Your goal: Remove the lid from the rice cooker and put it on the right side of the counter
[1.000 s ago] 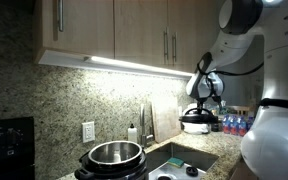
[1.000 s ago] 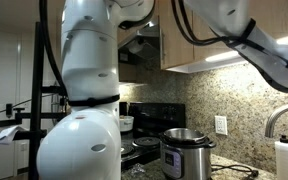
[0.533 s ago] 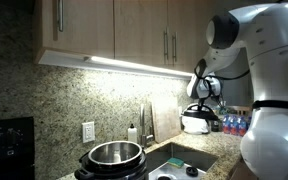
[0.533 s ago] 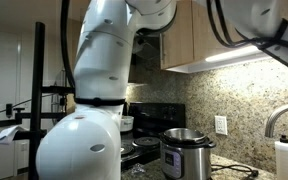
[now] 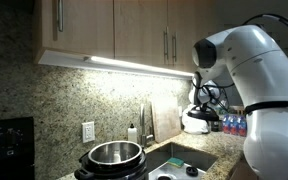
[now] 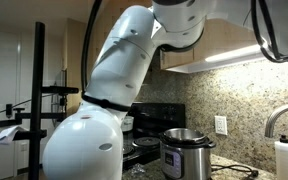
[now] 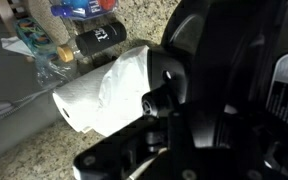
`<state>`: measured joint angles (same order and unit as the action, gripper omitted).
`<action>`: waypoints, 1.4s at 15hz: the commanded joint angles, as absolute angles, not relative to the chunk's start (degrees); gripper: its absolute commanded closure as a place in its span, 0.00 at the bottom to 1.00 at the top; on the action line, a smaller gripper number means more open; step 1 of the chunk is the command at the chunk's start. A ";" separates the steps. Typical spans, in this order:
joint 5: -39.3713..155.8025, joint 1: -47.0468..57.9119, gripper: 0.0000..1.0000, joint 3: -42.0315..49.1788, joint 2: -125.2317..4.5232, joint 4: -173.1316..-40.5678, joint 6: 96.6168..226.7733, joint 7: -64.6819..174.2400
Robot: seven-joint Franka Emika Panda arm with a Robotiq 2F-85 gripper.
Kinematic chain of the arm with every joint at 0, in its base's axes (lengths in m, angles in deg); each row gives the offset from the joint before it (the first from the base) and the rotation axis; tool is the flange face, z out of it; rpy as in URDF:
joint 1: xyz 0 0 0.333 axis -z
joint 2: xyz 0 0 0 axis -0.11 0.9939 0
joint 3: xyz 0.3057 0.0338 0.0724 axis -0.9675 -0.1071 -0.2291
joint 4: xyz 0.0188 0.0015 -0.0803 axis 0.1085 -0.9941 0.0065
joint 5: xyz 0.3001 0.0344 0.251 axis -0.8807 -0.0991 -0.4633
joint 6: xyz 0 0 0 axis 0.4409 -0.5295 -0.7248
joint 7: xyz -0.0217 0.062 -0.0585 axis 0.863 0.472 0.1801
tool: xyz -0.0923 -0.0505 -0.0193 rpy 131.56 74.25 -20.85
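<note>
**Wrist view swamped in black, lid at the far right**

In both exterior views the rice cooker [image 5: 111, 157] [image 6: 181, 150] stands open, its steel pot bare. Only one of them shows my gripper [image 5: 201, 103], holding the lid [image 5: 194, 122] in the air at the far right, near the water bottles [image 5: 231, 125]. The wrist view adds a paper towel roll [image 7: 99, 95] standing on the counter [image 7: 144, 22] beside a black bottle [image 7: 96, 38]. Black bulk fills the rest, so from that view alone I cannot tell how the jaws stand, nor whether the lid touches the granite.
</note>
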<state>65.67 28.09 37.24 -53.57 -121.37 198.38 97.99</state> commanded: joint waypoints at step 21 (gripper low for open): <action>75.91 25.77 0.98 44.36 -40.11 -113.45 197.07 75.70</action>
